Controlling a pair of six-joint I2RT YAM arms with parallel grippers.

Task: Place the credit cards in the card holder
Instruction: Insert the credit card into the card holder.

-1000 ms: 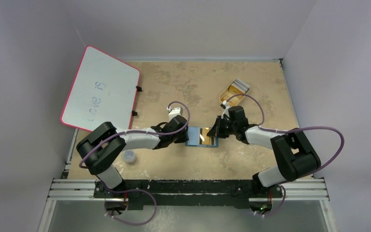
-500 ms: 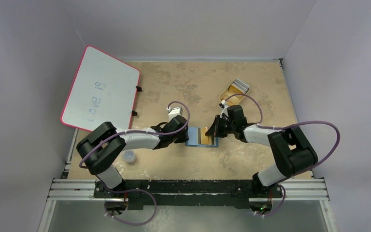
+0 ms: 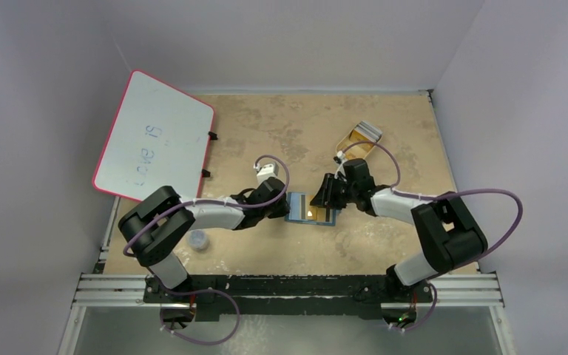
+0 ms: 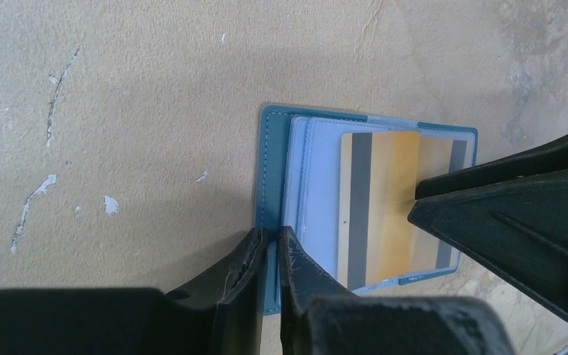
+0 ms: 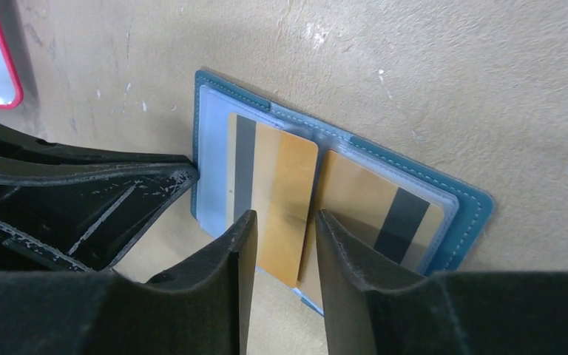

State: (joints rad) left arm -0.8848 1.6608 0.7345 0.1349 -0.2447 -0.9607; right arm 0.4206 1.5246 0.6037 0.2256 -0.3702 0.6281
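The blue card holder (image 3: 299, 215) lies open on the table's middle. My left gripper (image 4: 272, 237) is shut on the teal left edge of the card holder (image 4: 275, 140). An orange credit card (image 5: 285, 188) with a grey stripe lies across the left clear pocket and the fold. Another orange card (image 5: 377, 203) sits inside the right pocket. My right gripper (image 5: 285, 216) hovers open just above the loose card's near edge, its fingers apart and touching nothing. More orange and silver credit cards (image 3: 361, 137) lie in a pile at the back right.
A pink-rimmed whiteboard (image 3: 154, 137) leans at the back left. A small round cap (image 3: 199, 239) sits by the left arm's elbow. Both grippers crowd the card holder from either side, with bare tabletop (image 3: 281, 126) behind it.
My right gripper was shut on the orange card a second ago and has now opened, leaving the card on the holder. The left gripper kept its hold.
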